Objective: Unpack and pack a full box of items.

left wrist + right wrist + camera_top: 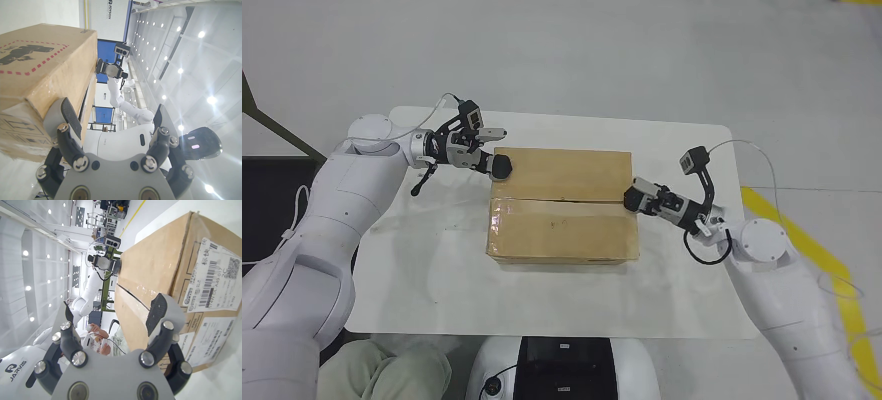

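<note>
1. I'm looking at one closed box (562, 205) on the table (422, 280); its long axis is running from arm to arm;
2. My left gripper (115, 113) is hanging wide open, empty, one finger by a top corner;
3. My right gripper (112, 313) is gaping open, empty, at the opposite end's seam; both are equally near.

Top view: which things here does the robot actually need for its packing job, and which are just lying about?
Part of the job:
- cardboard box, flaps shut
- left gripper, open at one box corner
- right gripper, open at the opposite end

Just there:
- white table under the box
- yellow floor line beside the table
</note>
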`<state>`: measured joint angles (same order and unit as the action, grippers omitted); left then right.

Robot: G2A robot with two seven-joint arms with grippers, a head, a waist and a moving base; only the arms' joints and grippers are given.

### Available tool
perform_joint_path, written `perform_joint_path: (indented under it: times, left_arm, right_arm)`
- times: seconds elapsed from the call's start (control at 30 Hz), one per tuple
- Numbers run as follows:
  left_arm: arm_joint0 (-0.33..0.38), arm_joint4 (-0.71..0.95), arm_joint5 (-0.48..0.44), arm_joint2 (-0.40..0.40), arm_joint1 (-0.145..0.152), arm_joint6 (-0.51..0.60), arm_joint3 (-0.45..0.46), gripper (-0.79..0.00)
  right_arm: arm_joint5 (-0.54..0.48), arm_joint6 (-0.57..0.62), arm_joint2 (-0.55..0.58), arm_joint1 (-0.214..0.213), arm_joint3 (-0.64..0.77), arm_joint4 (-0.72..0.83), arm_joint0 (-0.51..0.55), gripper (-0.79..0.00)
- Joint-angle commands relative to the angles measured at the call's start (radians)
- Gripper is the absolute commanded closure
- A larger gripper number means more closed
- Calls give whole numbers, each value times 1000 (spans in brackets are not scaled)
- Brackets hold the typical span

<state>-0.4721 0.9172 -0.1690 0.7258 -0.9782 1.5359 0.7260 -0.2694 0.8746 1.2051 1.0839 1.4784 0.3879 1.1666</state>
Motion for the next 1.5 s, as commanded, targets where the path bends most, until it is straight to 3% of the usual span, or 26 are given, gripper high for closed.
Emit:
perform_joint_path:
  times: [0.0,0.37,0.97,1.2,1.47]
  left_arm:
    - [0,0,0,0,0,0,0,-785]
    - [-3,4,-1,5,0,-19,7,-785]
    - [-130,22,21,254,86,-127,149,-785]
    - [-285,7,14,410,145,-264,256,-785]
    - [-642,-13,15,682,222,-445,568,-785]
  right_arm:
    - [4,2,1,0,-3,5,-2,-785]
    - [23,15,6,0,-3,9,-10,-785]
    - [23,15,6,0,-3,9,-10,-785]
    - [23,15,6,0,-3,9,-10,-785]
    - [23,15,6,0,-3,9,-10,-785]
